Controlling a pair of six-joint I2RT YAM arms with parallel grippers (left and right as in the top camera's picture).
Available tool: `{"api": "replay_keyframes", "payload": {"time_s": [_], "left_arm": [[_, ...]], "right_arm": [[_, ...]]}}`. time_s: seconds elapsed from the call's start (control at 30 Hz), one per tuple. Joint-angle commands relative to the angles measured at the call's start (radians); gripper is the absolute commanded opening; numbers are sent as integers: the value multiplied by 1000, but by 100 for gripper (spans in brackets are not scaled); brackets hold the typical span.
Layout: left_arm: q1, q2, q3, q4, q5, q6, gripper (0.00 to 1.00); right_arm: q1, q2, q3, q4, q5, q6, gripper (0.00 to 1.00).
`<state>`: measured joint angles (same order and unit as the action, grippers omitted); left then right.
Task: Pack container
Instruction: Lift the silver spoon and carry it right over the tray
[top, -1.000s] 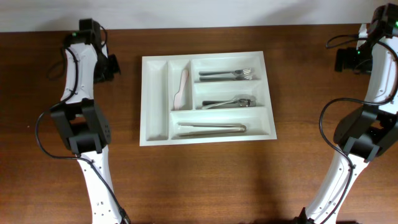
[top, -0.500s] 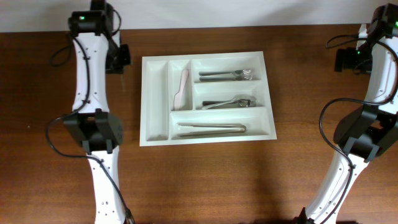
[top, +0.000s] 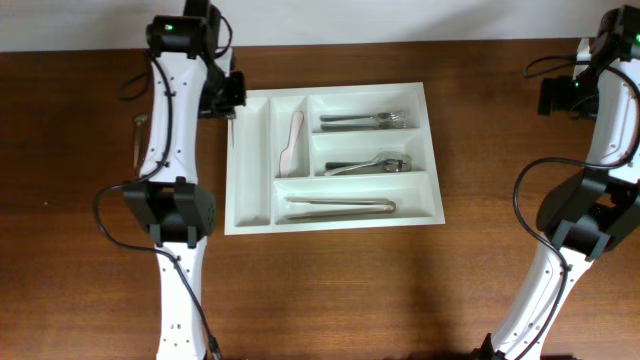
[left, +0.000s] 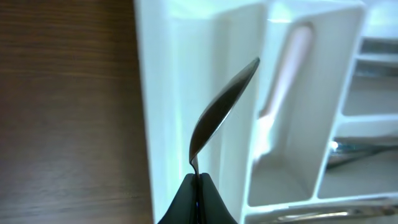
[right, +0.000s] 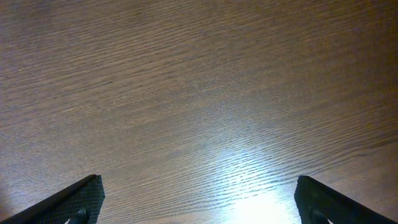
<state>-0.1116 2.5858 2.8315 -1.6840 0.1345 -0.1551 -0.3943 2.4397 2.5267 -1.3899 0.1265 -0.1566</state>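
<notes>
entry: pack container, placing step

- container (top: 340, 221): white five-compartment cutlery tray, flat on the table (top: 330, 300), midway between the left and right edges and nearer the far edge.
- contents: forks (top: 365, 120) in the far long compartment; spoons (top: 370, 164) in the middle one; tongs (top: 340, 206) in the near one; a pink-and-white utensil (top: 293, 140) in the second narrow compartment. the leftmost narrow compartment (top: 250, 170) looks bare.
- left gripper (left: 198, 186): clenched on the thin handle end of a slim metal utensil (left: 221, 112), seen edge-on; knife blade or spoon bowl, cannot tell. it hangs over the container's far-left corner, the tip reaching across the outer wall toward the leftmost narrow compartment.
- right gripper (right: 199, 208): released, jaws wide apart, nothing between them, over bare wood by the table's right edge, well apart from the container.
- loose stock: one more thin utensil (top: 138, 140) lies on the table toward the left edge, beside the left arm.
- step in hand (judged): lay the held piece into the bare narrow compartment.
- handling notes (judged): turn the utensil parallel to the compartment's long walls first, since the slot is narrow and a slanted piece would bridge the divider. carry the tip past the outer rim before lowering, as catching that rim could shove the light tray. lower until the piece nearly rests on the floor, then let go, so it does not bounce into the next slot.
</notes>
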Motion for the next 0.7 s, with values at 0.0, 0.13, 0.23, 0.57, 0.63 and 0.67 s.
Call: {"api": "replay_keyframes", "payload": {"time_s": [0.0, 0.13, 0.23, 0.57, 0.63, 0.67], "left_arm": [[-42, -4, 19, -4, 30, 38, 2], [-72, -4, 18, -4, 19, 37, 2], [-82, -3, 15, -4, -25, 37, 2], [-78, -3, -53, -4, -55, -12, 2], [-77, -3, -85, -4, -52, -12, 2], [-77, -3, -110, -4, -53, -12, 2]], "right_arm": [[-5, 3, -4, 0, -2, 7, 99], [-5, 3, -4, 0, -2, 7, 98], [-5, 3, -4, 0, -2, 7, 99], [-5, 3, -4, 0, -2, 7, 99], [-5, 3, -4, 0, -2, 7, 99], [-5, 3, -4, 0, -2, 7, 99]]}}
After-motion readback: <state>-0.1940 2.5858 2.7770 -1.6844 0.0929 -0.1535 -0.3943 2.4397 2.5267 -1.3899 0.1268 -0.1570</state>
